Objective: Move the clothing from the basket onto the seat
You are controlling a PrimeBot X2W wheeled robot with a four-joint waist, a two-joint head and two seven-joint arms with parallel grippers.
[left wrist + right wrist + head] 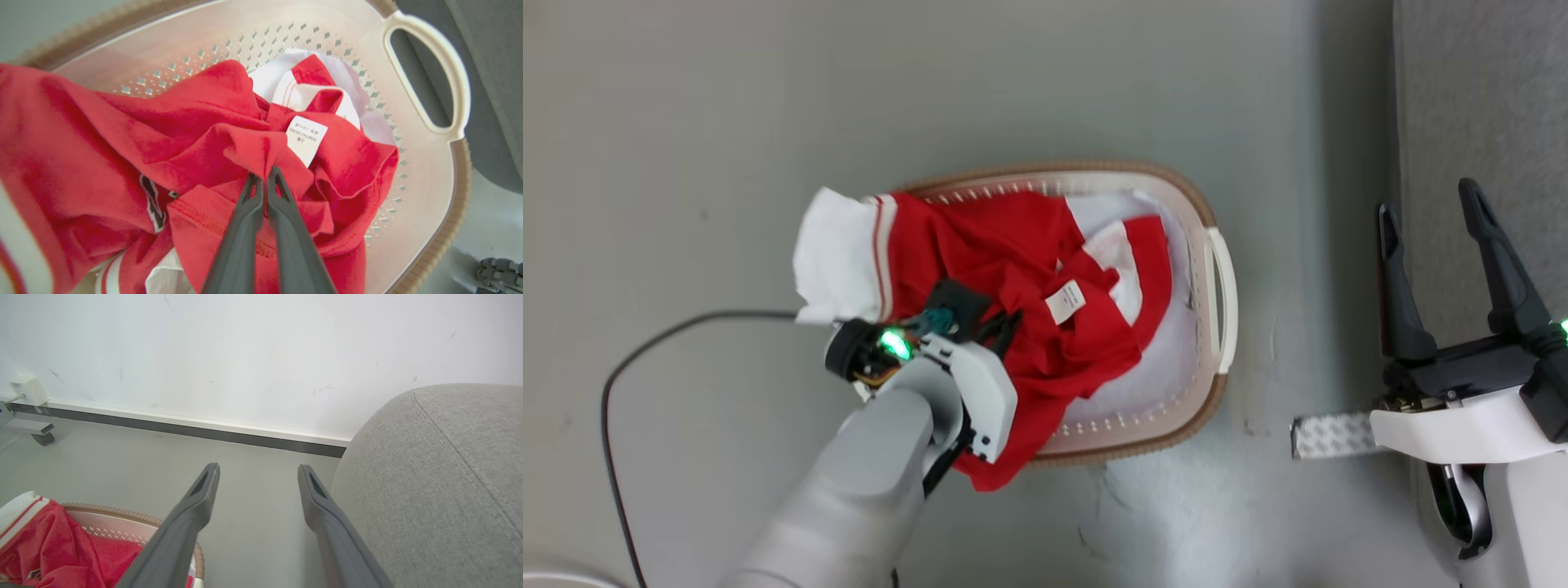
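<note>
Red clothing with white sleeves lies heaped in the cream basket, one white sleeve draped over the left rim. In the left wrist view my left gripper is shut on a raised fold of the red clothing, just beside the white label; the basket wall curves behind. My right gripper stands open at the right, over the edge of the grey seat. In the right wrist view the right gripper is open with nothing between its fingers, the seat to its right.
A black cable curves across the grey floor left of the basket. A strip of patterned tape lies on the floor by my right arm. A wall with a dark skirting board stands beyond the floor.
</note>
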